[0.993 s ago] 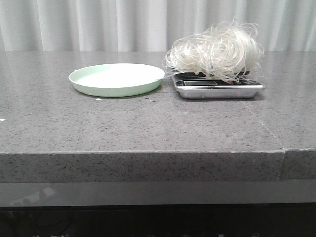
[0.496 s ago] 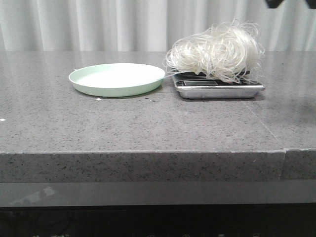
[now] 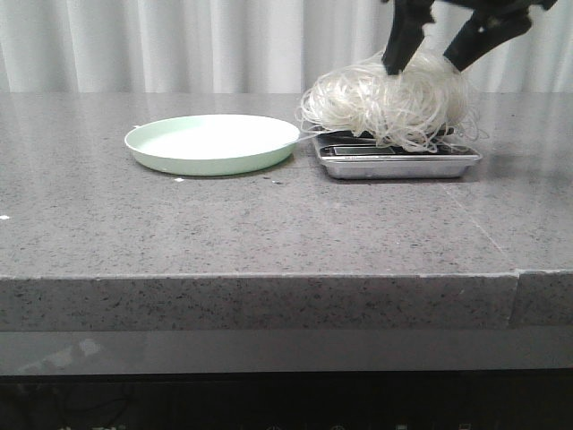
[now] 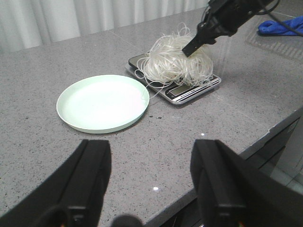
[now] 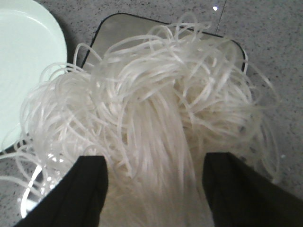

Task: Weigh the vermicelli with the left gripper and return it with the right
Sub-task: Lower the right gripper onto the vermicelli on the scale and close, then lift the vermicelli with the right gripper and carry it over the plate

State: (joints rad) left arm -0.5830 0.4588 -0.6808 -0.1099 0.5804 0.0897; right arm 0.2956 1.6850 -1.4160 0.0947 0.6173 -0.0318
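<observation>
Vermicelli (image 3: 394,103) sits heaped on the scale (image 3: 397,162), on the grey counter (image 3: 269,224), just right of the empty green plate (image 3: 212,143). Strands spill over the scale's edges.

My right gripper (image 3: 434,55) is above the nest, fingers spread wide in a V, tips at the top of the pile, nothing held yet. Right wrist view shows both fingers (image 5: 85,189) straddling the thick middle of the nest.

Left gripper (image 4: 151,179) hangs back over the near counter edge, jaws apart, empty.

To do this grab well, I judge: go deeper before closing, take the dense core, not the loose loops, and lift straight so trailing strands clear the scale.

Versus half a second ago: the right gripper was barely in at the top corner; now it's down on the pile. Nest, scale and plate unmoved.
</observation>
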